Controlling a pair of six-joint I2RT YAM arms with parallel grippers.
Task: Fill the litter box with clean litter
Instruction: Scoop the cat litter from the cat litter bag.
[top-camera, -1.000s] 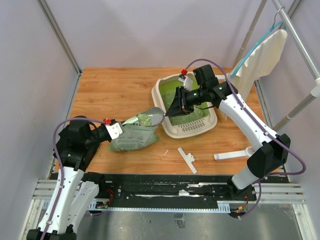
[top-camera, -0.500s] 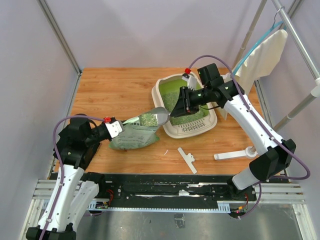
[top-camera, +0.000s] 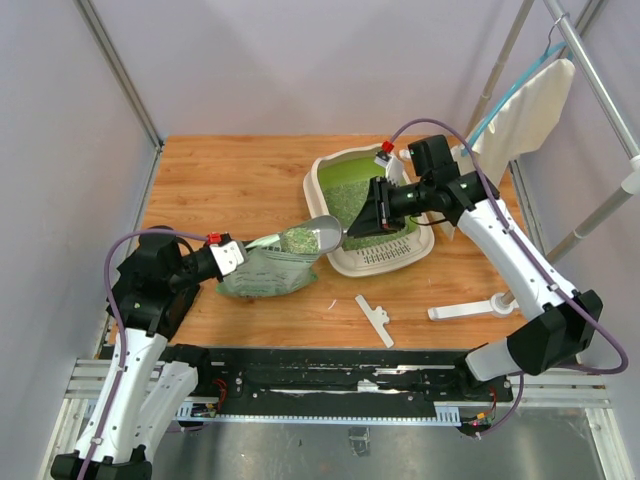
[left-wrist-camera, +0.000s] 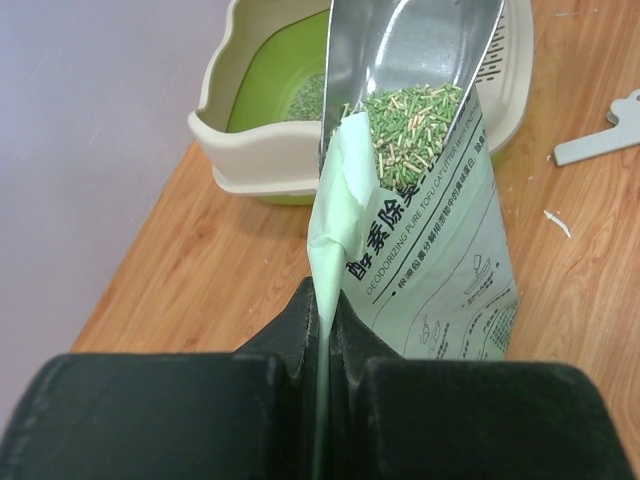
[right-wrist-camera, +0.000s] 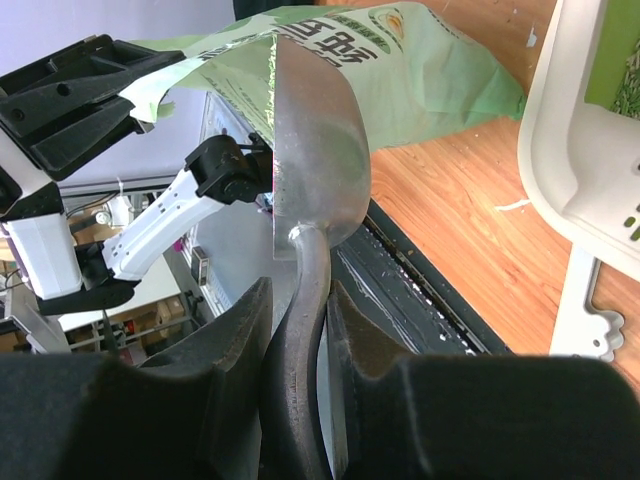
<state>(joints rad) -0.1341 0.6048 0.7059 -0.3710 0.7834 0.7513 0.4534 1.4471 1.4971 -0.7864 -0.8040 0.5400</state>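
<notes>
**Loaded scoop poised between bag and litter box.**
My right end effector is clamped on the handle of the metal scoop, whose bowl carries a heap of clean litter at the mouth of the litter bag. My left end effector is pinched shut on the bag's upper edge, holding it open. The litter box sits just beside the bag on the tabletop, with a broad layer of granules on its green floor. Risks, as I judge them: the bowl must cross the gap and clear the high rim, so a roll of the wrist or a knock against that rim would spill granules onto the wood. A slip of the thin bag edge would let the bag slump.
</notes>
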